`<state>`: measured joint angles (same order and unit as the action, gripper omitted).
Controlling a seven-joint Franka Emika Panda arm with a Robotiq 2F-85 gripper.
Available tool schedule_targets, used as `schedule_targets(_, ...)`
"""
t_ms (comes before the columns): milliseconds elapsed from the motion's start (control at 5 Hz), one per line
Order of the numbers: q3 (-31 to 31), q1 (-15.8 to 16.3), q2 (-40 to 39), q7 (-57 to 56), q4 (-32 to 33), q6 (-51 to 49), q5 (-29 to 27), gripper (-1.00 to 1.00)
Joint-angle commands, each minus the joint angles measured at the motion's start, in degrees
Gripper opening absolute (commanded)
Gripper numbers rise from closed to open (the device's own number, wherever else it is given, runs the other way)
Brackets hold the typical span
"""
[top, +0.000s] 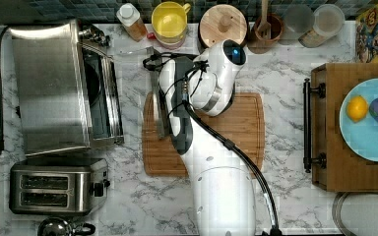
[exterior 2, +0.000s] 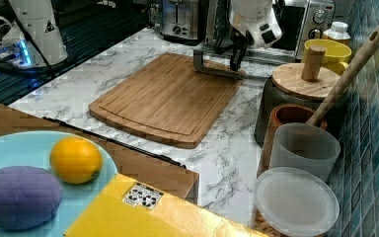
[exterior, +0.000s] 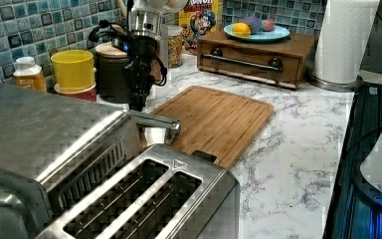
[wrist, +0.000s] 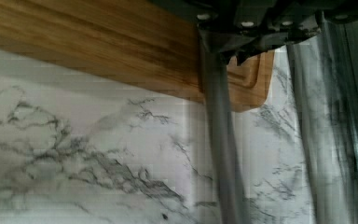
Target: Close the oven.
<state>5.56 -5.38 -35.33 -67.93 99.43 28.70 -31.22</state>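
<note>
The oven (top: 49, 83) is a big steel box at the top view's left, with its glass door dropped open toward the cutting board. The door's metal bar handle (top: 158, 115) lies over the board's left edge. My gripper (exterior: 138, 103) reaches down from above onto the middle of that handle (exterior: 154, 120), and its shut fingers (exterior 2: 237, 61) are against the bar (exterior 2: 214, 71). In the wrist view the bar (wrist: 221, 140) runs past the fingers of the gripper (wrist: 223, 51), which is shut but not on it.
A two-slot toaster (top: 54, 189) stands beside the oven. The wooden cutting board (top: 236, 128) lies under my arm. Jars, a yellow container (top: 170, 22) and a utensil pot line the tiled back wall. A wooden drawer box (top: 325, 123) carries a plate of fruit.
</note>
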Motion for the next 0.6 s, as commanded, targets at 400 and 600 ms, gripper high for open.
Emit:
schedule_targets(400, 1.19, -0.56, -1.82, 6.62, -11.66, -6.88, -3.55, -1.0)
schedule_targets(600, 3.33, -2.52, -5.12, 6.06, -15.35, -11.01, -3.8, -1.0)
